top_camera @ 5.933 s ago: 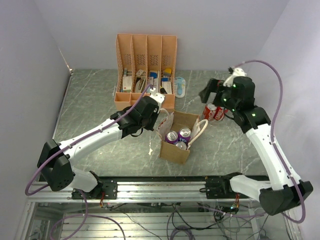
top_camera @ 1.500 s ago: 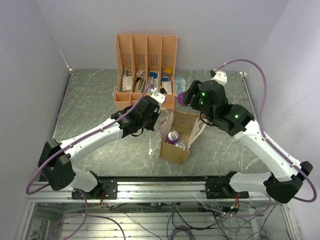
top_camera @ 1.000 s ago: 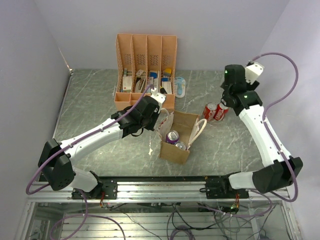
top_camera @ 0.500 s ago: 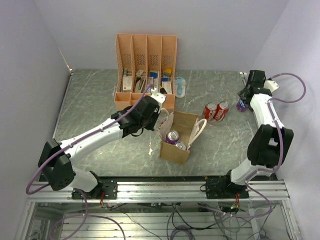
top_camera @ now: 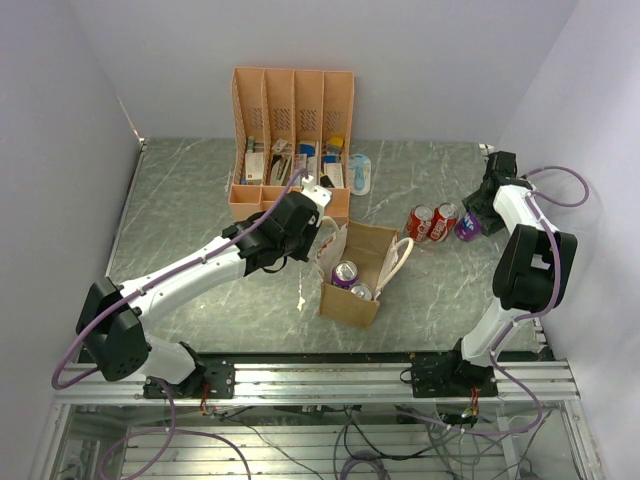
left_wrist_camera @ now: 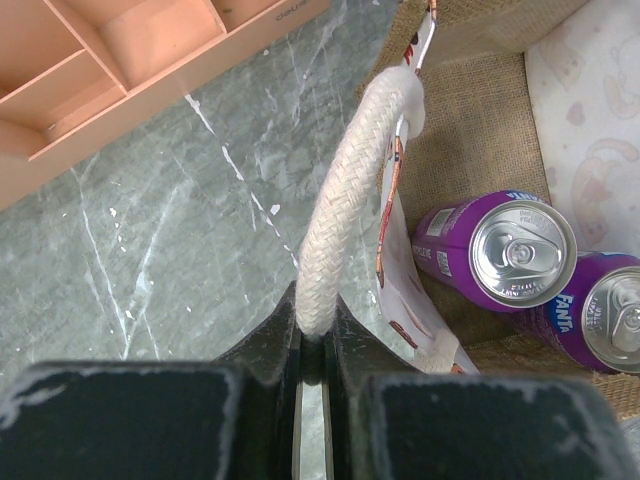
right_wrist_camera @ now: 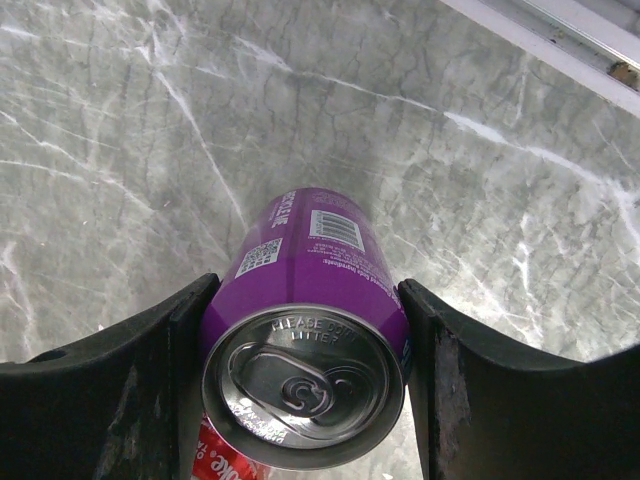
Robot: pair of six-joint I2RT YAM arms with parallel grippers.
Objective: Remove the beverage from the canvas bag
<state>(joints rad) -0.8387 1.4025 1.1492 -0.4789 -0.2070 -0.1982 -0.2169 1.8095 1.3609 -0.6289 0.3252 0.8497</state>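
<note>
Plain pale lavender walls (top_camera: 420, 70) enclose a grey-green marbled table (top_camera: 180, 210) with an aluminium rail (top_camera: 330, 375) along its near edge.

Tan bag (top_camera: 345, 300), whitish handle (left_wrist_camera: 350, 190), two purple cans (left_wrist_camera: 497, 250); far-right purple can (right_wrist_camera: 320, 270); red cans (top_camera: 421, 221); salmon organizer (top_camera: 292, 100); grey, white-veined table (top_camera: 190, 210).

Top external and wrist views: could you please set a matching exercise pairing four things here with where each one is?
Things:
1. white rope handle
2. lone purple can
3. two red cans
4. two purple Fanta cans

Places:
A. inside the canvas bag
B. gripped between the right fingers
C. on the table, right of the bag
D. pinched between the left fingers

Pairs: 1-D, 2-B, 3-C, 4-A
</note>
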